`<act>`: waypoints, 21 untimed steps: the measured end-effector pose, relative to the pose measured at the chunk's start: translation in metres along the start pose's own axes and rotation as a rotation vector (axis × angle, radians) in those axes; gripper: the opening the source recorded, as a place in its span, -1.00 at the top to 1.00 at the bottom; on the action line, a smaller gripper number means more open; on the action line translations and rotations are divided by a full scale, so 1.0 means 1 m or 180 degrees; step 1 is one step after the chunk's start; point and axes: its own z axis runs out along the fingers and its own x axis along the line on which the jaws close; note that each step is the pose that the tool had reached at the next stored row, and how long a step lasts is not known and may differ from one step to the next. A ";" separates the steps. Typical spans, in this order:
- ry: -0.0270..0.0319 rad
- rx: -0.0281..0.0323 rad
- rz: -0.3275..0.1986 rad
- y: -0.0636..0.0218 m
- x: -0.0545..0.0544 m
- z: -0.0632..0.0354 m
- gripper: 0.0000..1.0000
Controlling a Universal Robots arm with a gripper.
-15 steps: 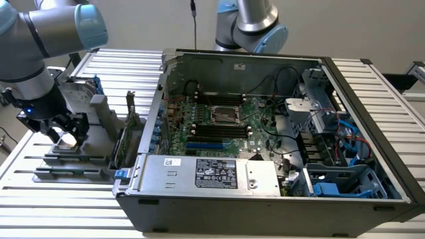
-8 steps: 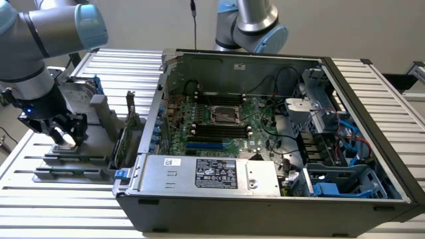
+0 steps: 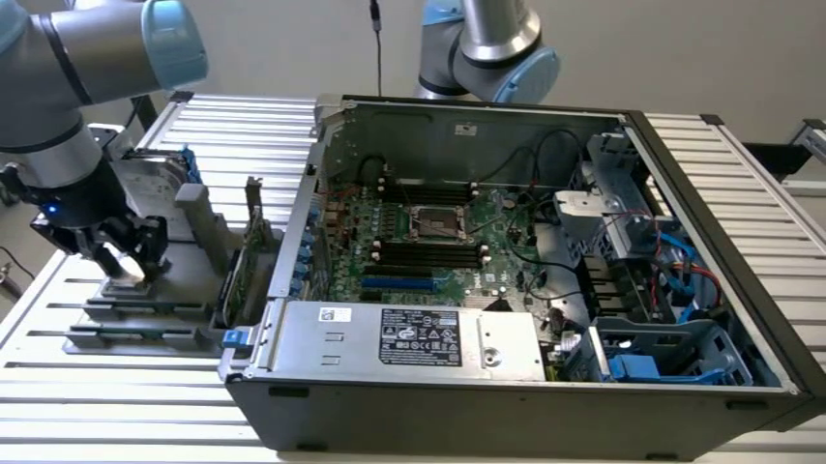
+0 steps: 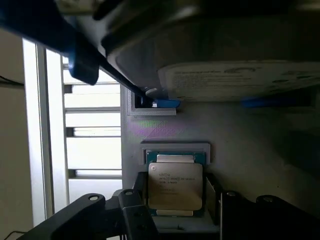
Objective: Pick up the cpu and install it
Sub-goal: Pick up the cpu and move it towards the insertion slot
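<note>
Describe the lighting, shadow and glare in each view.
Exterior view: even room light, the computer case interior shaded, a white hotspot at the gripper. Wrist view: the slatted table washes out bright, the hard drive is dim, the cpu carries a soft sheen.

We see the robot arm (image 3: 72, 58), at ten o'clock in the exterior view, as smooth silver-grey tubes with rounded pale-blue joint caps (image 3: 174, 43). A second such joint (image 3: 497, 58) sits at twelve o'clock. The wrist (image 3: 77, 198) is black, with a small blue light (image 3: 52, 209) glowing on it. The gripper (image 3: 126, 259) is black too, and from the wrist camera we make out round screw heads (image 4: 93, 198) on its matt linkages (image 4: 75, 220).
</note>
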 end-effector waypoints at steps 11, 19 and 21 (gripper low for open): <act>0.0000 0.0000 -0.0002 0.0010 -0.001 -0.0492 -0.09; 0.0003 0.0000 -0.0020 0.0023 -0.016 -0.0861 -0.09; 0.0004 -0.0001 -0.0026 0.0026 -0.021 -0.0955 -0.09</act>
